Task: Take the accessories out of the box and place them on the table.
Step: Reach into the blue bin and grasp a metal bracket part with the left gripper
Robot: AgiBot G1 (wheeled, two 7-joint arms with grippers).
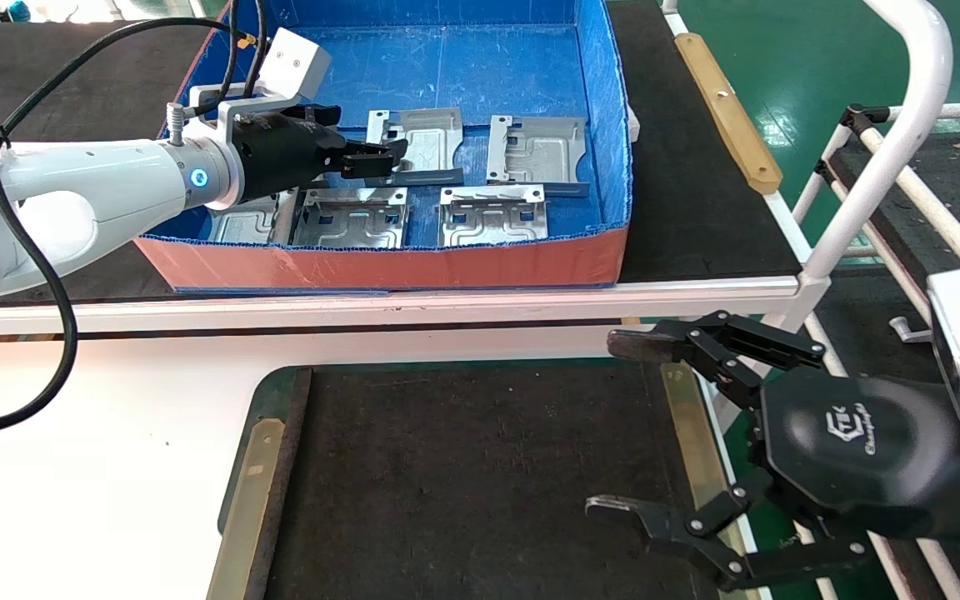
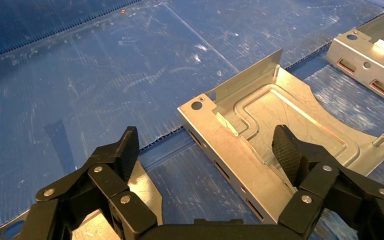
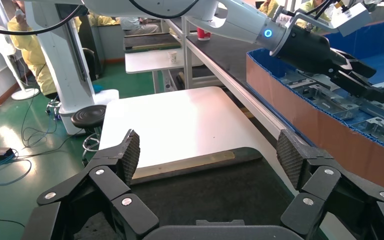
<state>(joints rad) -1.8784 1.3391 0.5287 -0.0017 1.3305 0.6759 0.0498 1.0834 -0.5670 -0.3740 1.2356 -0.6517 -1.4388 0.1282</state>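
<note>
box (image 1: 480, 258) holds five visible plates | left gripper (image 2: 205, 150) spread wide over rear-left plate (image 2: 275, 125) | right gripper (image 1: 622, 425) wide, beside mat (image 1: 480, 475)

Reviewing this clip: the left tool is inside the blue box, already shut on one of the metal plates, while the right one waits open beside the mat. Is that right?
Not quite. The left tool is inside the box, but it is open, not shut: the left wrist view shows its fingers spread either side of the plate without holding it. The right tool does wait open by the mat.
</note>
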